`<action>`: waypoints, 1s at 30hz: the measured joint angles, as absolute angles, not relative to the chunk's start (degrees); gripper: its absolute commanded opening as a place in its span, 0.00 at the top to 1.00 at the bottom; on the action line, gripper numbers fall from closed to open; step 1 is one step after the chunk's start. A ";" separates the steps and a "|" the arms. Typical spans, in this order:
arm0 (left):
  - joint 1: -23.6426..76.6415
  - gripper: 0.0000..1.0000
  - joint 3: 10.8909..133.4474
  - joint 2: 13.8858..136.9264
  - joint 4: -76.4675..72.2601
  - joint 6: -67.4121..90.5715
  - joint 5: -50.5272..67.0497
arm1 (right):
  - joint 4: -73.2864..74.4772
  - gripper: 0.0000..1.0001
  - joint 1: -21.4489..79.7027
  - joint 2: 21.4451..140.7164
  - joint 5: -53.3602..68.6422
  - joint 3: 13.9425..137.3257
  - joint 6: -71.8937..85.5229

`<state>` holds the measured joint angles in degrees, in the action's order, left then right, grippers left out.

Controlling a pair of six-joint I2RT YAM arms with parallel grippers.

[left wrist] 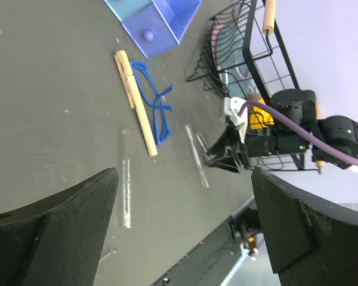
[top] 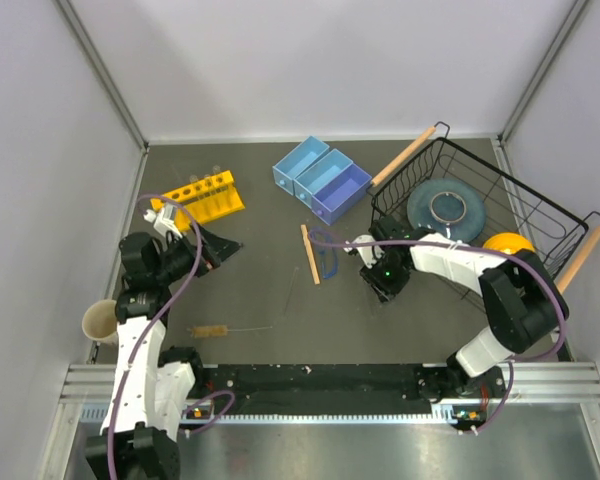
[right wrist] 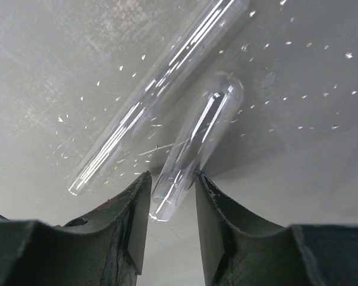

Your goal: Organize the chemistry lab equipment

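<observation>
My R gripper (right wrist: 172, 182) is closing on a thin clear glass tube (right wrist: 197, 137) over the dark grey table (right wrist: 310, 77). A 2nd clear tube (right wrist: 161, 89) lies just beside it. L gripper (left wrist: 184, 176) hangs wide open.

The pincer (right wrist: 173, 186) fills the bottom edge, its two dark fingers (right wrist: 130, 229) closing on either side of a short glass tube (right wrist: 196, 140). That tube slants up to the right, rounded end away from the fingers and open end between them. Just beside it on the left, a longer tube (right wrist: 161, 89) lies on the same slant on the grey desk (right wrist: 304, 77), which is flecked with white specks.
</observation>
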<state>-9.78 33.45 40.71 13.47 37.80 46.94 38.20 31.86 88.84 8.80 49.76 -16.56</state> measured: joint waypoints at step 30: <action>29.63 0.04 27.59 65.54 -6.11 53.49 36.47 | 39.48 0.83 29.45 77.62 32.14 51.86 -16.91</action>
<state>29.63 27.59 65.54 -6.11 53.49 36.47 39.48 29.45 77.62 32.14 51.86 -16.91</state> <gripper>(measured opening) 0.959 0.239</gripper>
